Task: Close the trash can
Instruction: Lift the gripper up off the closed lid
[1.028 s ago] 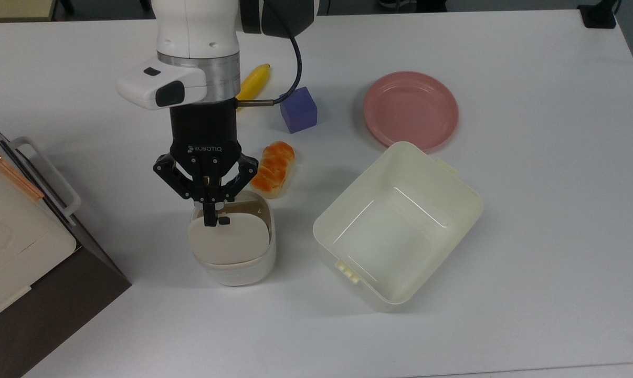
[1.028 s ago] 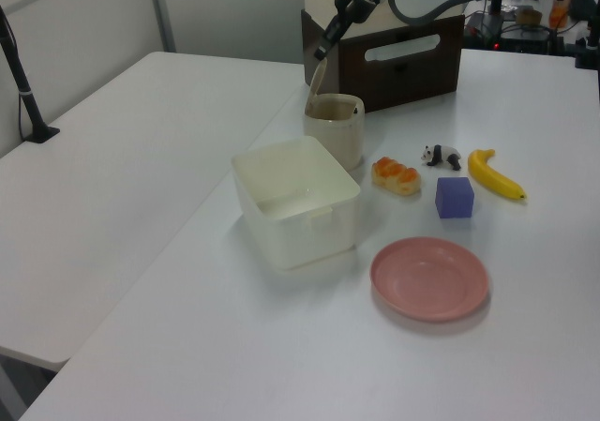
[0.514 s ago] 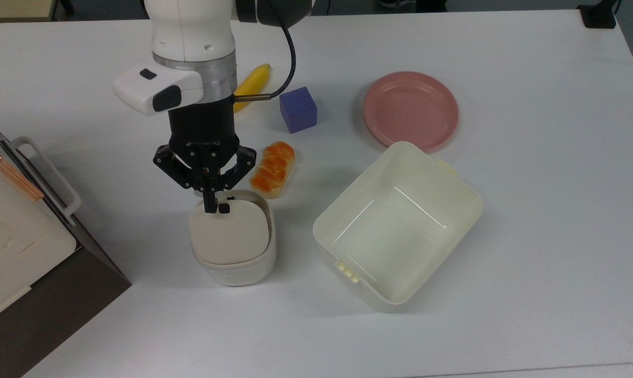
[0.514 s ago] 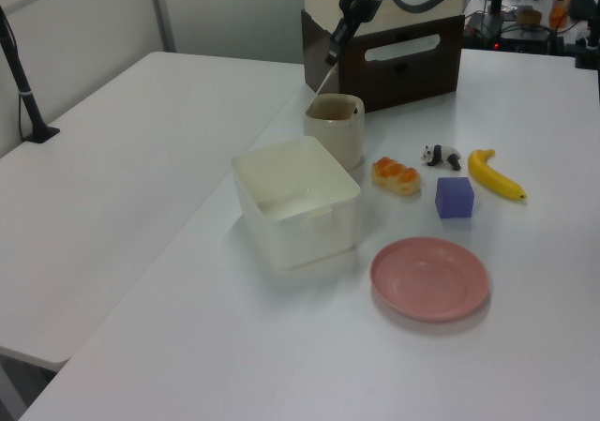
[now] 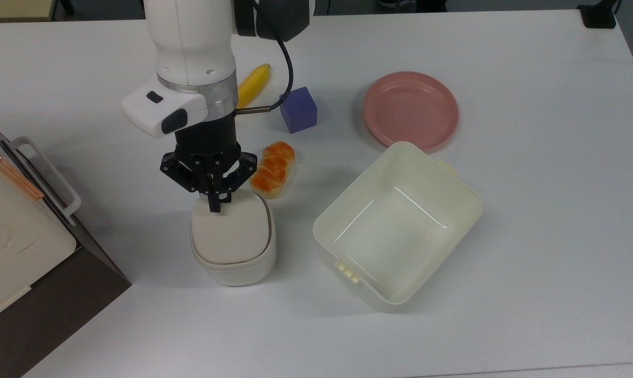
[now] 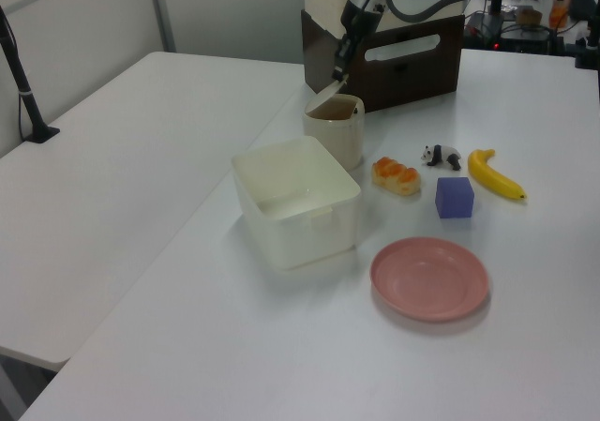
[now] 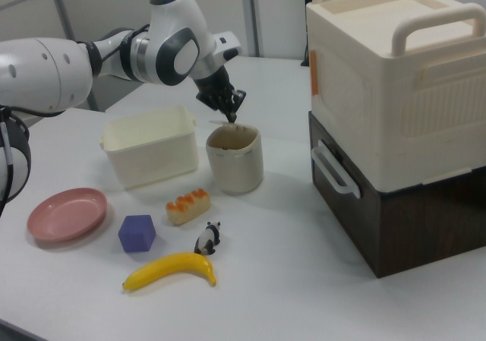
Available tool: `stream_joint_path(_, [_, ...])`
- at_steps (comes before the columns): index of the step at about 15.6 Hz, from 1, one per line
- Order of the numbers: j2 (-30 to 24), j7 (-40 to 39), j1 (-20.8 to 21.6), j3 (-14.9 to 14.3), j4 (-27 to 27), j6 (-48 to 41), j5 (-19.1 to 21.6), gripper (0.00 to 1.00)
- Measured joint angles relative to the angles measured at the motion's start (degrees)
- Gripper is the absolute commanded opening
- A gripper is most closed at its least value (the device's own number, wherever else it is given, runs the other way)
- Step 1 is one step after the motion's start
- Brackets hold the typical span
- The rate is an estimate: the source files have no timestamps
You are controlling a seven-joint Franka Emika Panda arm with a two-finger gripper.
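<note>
Top view, read left to right. At nine o'clock stands a stacked storage unit [image 5: 17, 231], cream box over a dark brown base. Just right of it, at about seven o'clock from the table's [image 5: 531, 262] centre, sits the trash can [image 5: 232, 252], a small cream-white rounded-square bin. Its beige lid [image 5: 230, 228] is tilted partway down; the left view shows the lid [image 6: 325, 94] raised at an angle above the rim. The gripper [image 5: 212, 206] hangs from the white arm, fingers drawn together into one narrow tip that touches the lid's twelve o'clock edge; nothing is clasped between them. At one o'clock from the bin lies an orange-topped sushi toy [image 5: 272, 169], and beyond it, toward twelve o'clock, a banana [image 5: 254, 84] and a purple cube [image 5: 298, 109]. At three o'clock from the bin stands a larger lidless cream tub [image 5: 468, 210], well apart from it. A pink plate [image 5: 410, 108] lies at twelve o'clock from the tub. In the right view a small panda figure [image 7: 206, 238] stands between sushi and banana.
</note>
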Motion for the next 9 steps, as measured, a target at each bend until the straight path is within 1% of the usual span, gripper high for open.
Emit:
stream_joint_path(4, [0.2, -0.9, 0.0, 0.0, -0.6, -4.9, 0.0, 0.0])
stream_joint_path(7, [0.7, -0.9, 0.2, 0.1, -2.3, -5.5, 0.0, 0.0])
stream_joint_path(9, [1.2, -0.9, 0.1, 0.1, -2.4, -5.3, 0.0, 0.0])
